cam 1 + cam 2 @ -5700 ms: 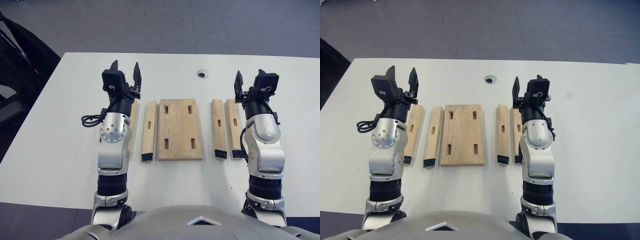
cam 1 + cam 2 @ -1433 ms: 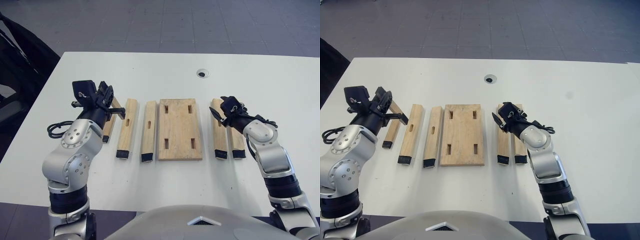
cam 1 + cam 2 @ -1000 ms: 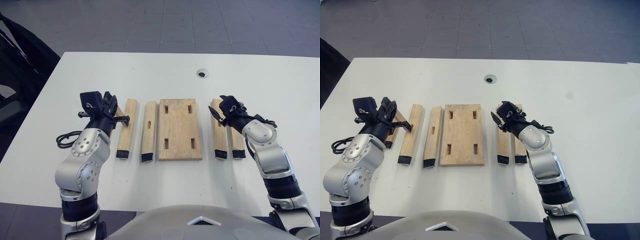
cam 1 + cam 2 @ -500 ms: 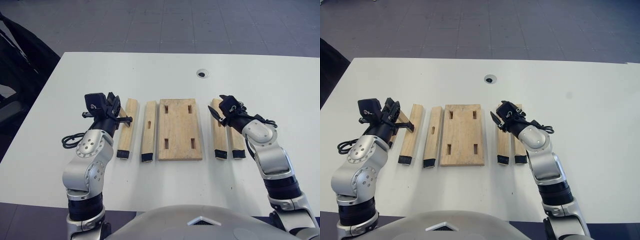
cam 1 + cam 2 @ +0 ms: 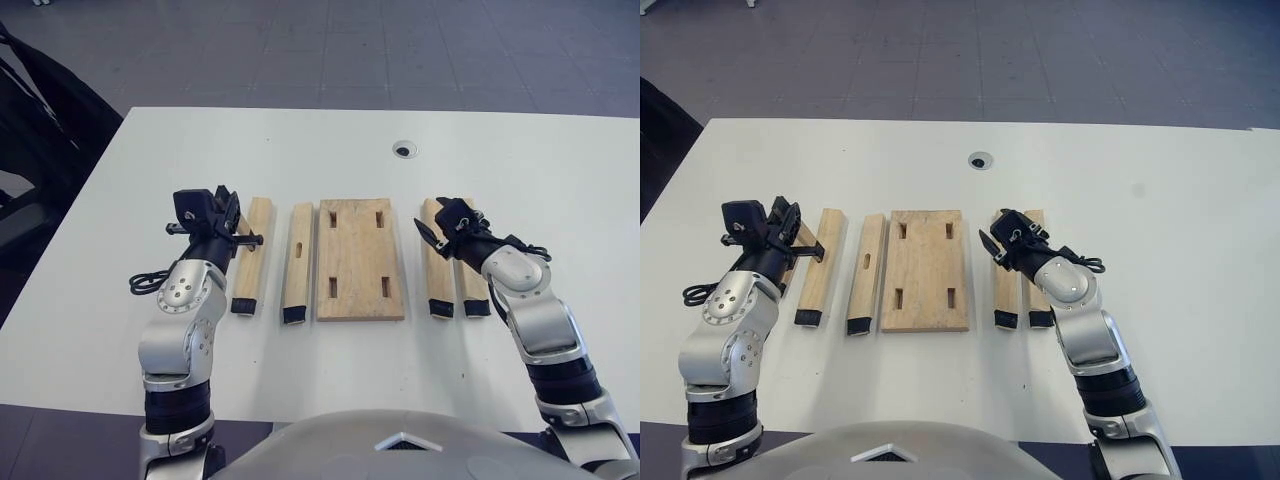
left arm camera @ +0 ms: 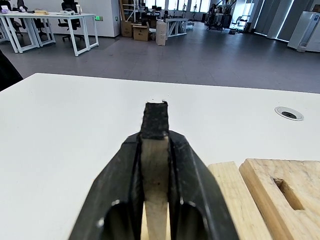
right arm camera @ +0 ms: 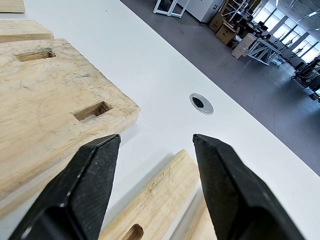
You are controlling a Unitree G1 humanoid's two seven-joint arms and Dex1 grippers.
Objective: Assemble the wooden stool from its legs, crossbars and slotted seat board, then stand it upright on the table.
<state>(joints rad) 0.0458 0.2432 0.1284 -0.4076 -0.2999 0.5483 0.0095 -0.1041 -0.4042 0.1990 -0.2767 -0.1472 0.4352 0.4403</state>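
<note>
The slotted seat board (image 5: 360, 258) lies flat at the table's middle. Two slotted legs (image 5: 250, 255) (image 5: 297, 260) lie to its left and two more (image 5: 436, 262) (image 5: 470, 275) to its right, all with black ends toward me. My left gripper (image 5: 228, 215) sits just left of the outer left leg, shut on a narrow crossbar (image 6: 154, 200) whose black tip (image 6: 155, 120) sticks out past the fingers. My right gripper (image 5: 435, 218) hangs open over the far end of the inner right leg (image 7: 150, 215), its fingers (image 7: 90, 170) straddling it without touching.
A round cable hole (image 5: 404, 149) sits in the white table (image 5: 330, 160) beyond the board. A black cable (image 5: 145, 282) loops beside my left arm. The table's far half and right side are bare.
Both arms came down from their raised pose over the legs. The left gripper swung out left, shut on the crossbar and has drifted back toward the outer left leg. The right gripper has moved down and inward.
</note>
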